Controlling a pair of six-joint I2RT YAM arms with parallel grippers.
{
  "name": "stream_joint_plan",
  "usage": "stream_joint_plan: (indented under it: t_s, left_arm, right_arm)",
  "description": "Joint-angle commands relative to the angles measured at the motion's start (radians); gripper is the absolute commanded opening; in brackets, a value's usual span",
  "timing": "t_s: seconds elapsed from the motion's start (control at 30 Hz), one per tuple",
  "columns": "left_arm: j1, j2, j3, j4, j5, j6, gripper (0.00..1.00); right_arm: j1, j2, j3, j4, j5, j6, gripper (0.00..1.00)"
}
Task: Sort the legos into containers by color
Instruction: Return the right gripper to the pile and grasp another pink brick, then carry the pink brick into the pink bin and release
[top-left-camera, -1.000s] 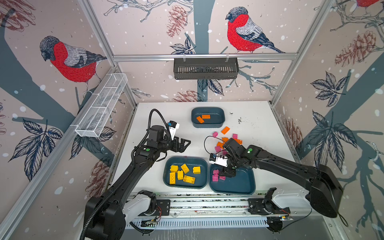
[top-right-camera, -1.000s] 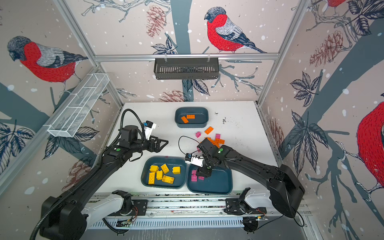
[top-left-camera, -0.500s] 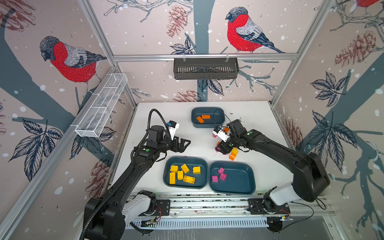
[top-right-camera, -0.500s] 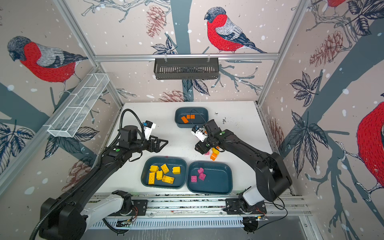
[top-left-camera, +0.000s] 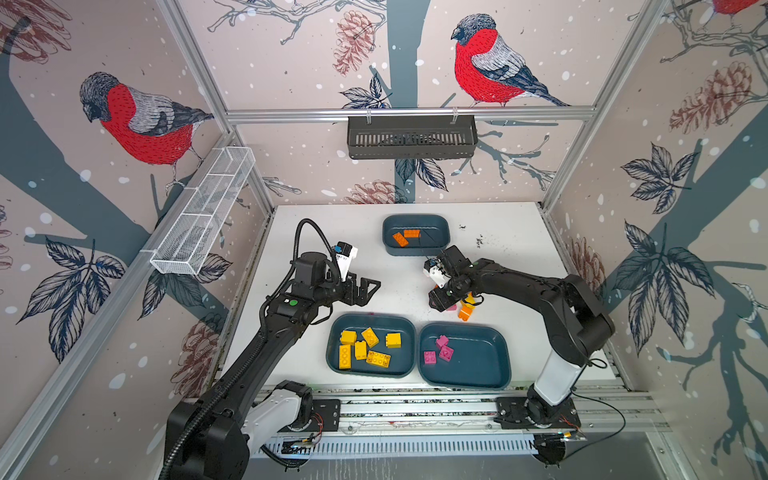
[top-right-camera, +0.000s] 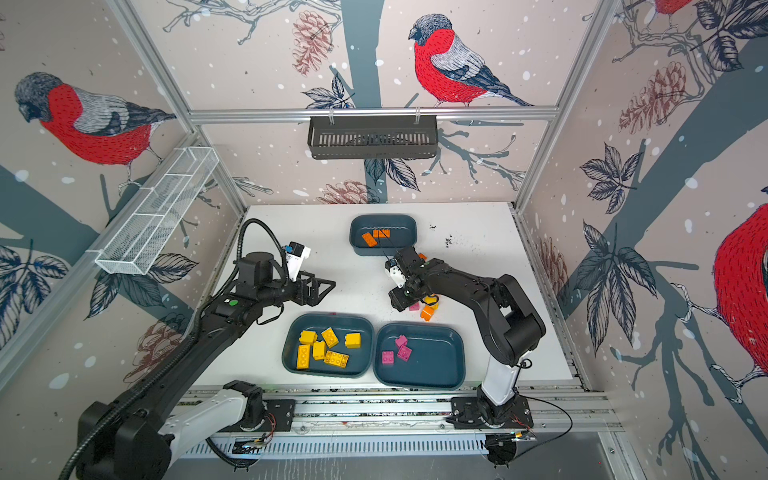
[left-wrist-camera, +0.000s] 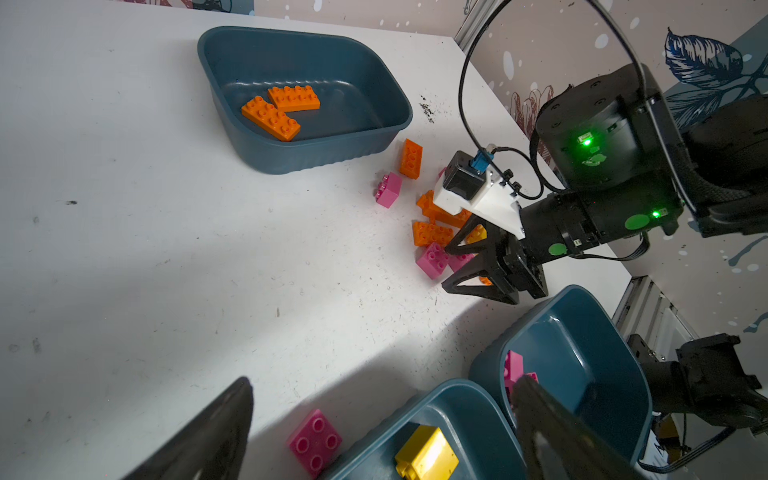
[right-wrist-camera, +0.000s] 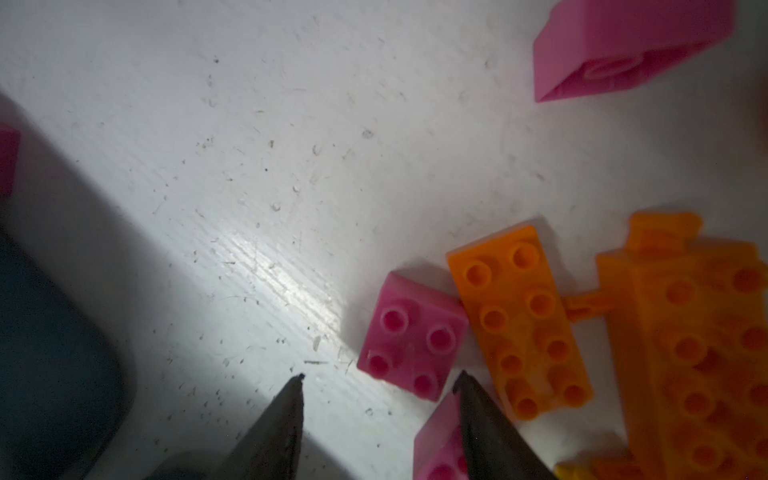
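The right claw (right-wrist-camera: 379, 375) is hovering low over the worktop (top-left-camera: 519, 249) at the edge of a loose pile of bricks (left-wrist-camera: 432, 232), its jaws standing partway apart and clamping nothing. In the right wrist view a pink square brick (right-wrist-camera: 411, 336) is lying studs-up just beyond the fingertips (right-wrist-camera: 282, 415), touching an orange oblong brick (right-wrist-camera: 523, 324) beside it. A second pink brick (right-wrist-camera: 436, 440) is sitting between the two fingers, close to one and clear of the other. The left wrist view is showing the same: the fingers are straddling pink pieces at the pile's edge, with orange ones and a yellow one behind. The left claw (top-left-camera: 370, 293) is hanging above bare worktop, well apart from the pile, with its jaws spread wide and holding nothing. Six yellow bricks (top-left-camera: 370, 336) are lying in the yellow tub (top-left-camera: 332, 357), the wide one nearest that arm. Three pink bricks (top-left-camera: 445, 353) are lying in the pink tub (top-left-camera: 503, 361) just beside it. Two orange bricks (top-left-camera: 411, 233) are lying in the orange tub (top-left-camera: 415, 249), the smaller, deeper one at the far side of the worktop. A stray pink brick (left-wrist-camera: 316, 440) is lying on the worktop just outside the yellow tub's rim.
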Motion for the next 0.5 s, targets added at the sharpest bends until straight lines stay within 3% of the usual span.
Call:
stream_joint_plan:
  t_s: [0.0,0.23,0.47]
  left_arm:
    - [0.001,-0.004,-0.004,0.019,-0.009,0.015,0.96]
    - [0.001,-0.004,-0.004,0.016,-0.009,0.016,0.96]
    - [0.002,-0.009,-0.005,0.003,-0.014,0.022,0.96]
  right_arm:
    - [0.011,0.028,0.017,0.019,0.015,0.012,0.59]
    - [0.050,0.097,0.074,0.017,0.071,0.006,0.52]
    - [0.075,0.106,0.101,0.001,0.126,-0.001,0.27]
